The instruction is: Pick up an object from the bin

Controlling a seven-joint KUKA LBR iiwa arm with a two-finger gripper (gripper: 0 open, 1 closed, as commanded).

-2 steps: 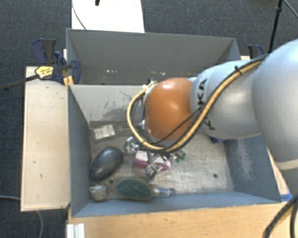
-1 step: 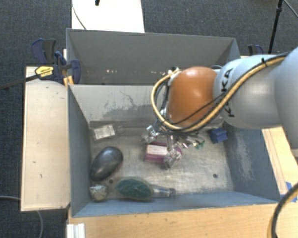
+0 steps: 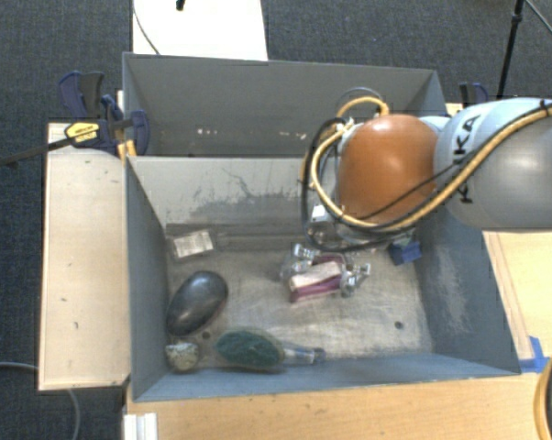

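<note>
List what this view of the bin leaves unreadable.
Camera view:
Pink thing mid-bin: its top is covered by the gripper; kind unclear.
Blue thing right of the gripper: partly under the arm; kind unclear.
Pale lump in the near left corner: too small to identify.

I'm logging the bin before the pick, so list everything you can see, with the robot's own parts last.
pink block: one, pink-purple, mid-floor, under the gripper
dark oval lump: one, blackish grey, left of floor
green oval thing: one, dark green with a clear handle, by the front wall
tan lump: one, beige, front-left corner
silvery packet: one, silver-white, back-left of floor
blue piece: one, blue, right side
bin: one, grey metal
gripper: one, metal, over the pink block
orange cover: one, on the wrist
arm: one, silver-grey, from the right
</note>
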